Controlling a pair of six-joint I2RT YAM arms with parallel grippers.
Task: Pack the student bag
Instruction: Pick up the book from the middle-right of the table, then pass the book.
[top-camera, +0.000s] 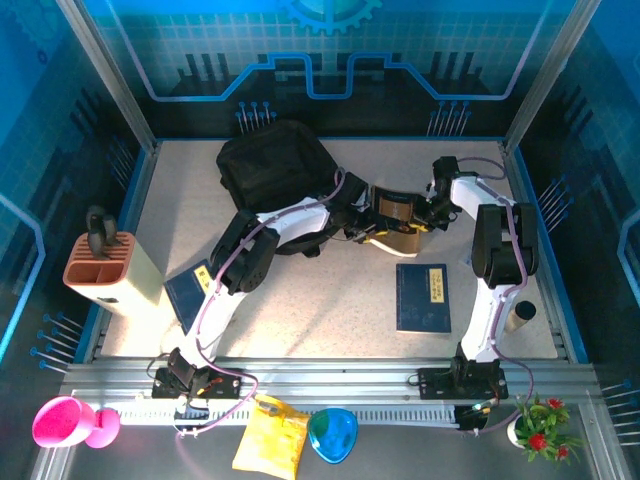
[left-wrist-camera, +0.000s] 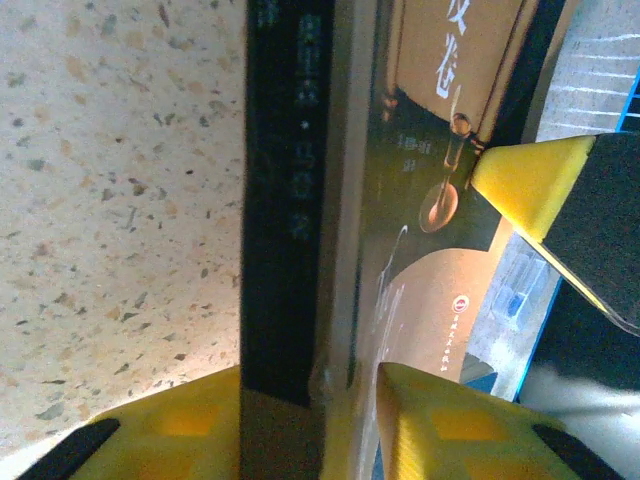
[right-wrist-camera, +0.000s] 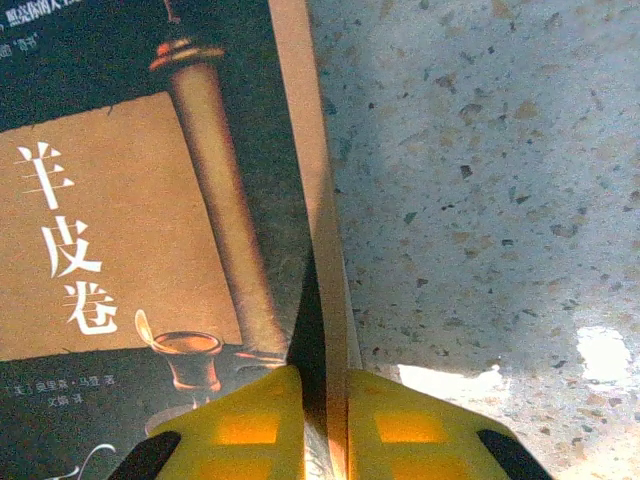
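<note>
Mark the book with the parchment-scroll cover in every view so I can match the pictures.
Top external: book at centre, just right of the student bag.
Left wrist: book runs top to bottom through the middle, dark spine facing the camera.
Right wrist: book takes the left half, cover facing the camera.
Shared landmark: the speckled tabletop.

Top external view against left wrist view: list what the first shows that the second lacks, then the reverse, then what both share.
Top external adds the layout: the student bag at the far side, a blue book lying flat on the table, a tan holder at the left edge, and both arms reaching to the centre. Left wrist adds close detail: the dark spine and cover lettering of the held book, between the left gripper's still-open fingers. Shared: that book, the right gripper on its other side, and the speckled table.
</note>
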